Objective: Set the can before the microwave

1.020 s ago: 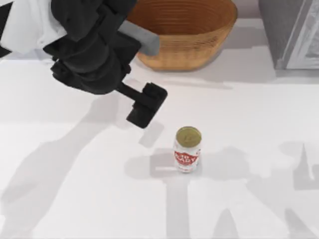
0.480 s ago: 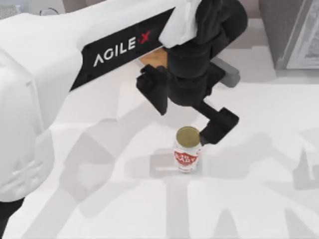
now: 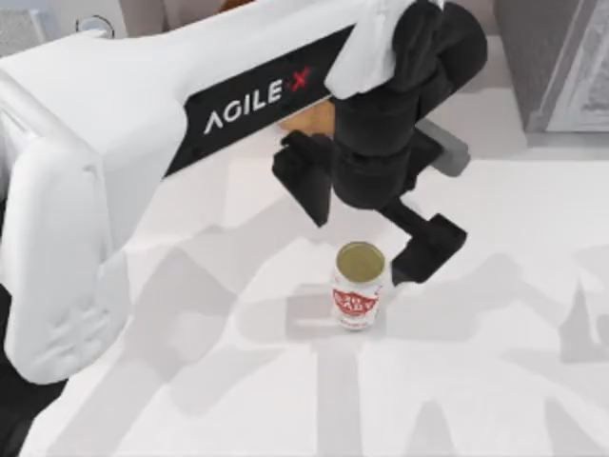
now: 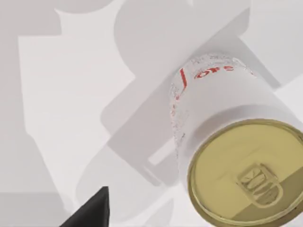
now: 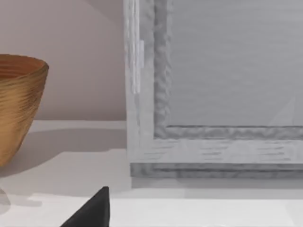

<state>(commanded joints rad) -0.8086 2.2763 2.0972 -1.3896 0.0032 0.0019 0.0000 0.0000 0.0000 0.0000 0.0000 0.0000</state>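
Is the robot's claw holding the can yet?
No, nothing is held. The left claw is open, its fingers beside the can's gold top, not squeezing it.

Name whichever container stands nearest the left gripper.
The small white red-labelled can, right beside the left gripper; the woven brown basket sits farther back.

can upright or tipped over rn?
Upright: the can stands on the table, its gold round top facing up, red label wrapping its side.
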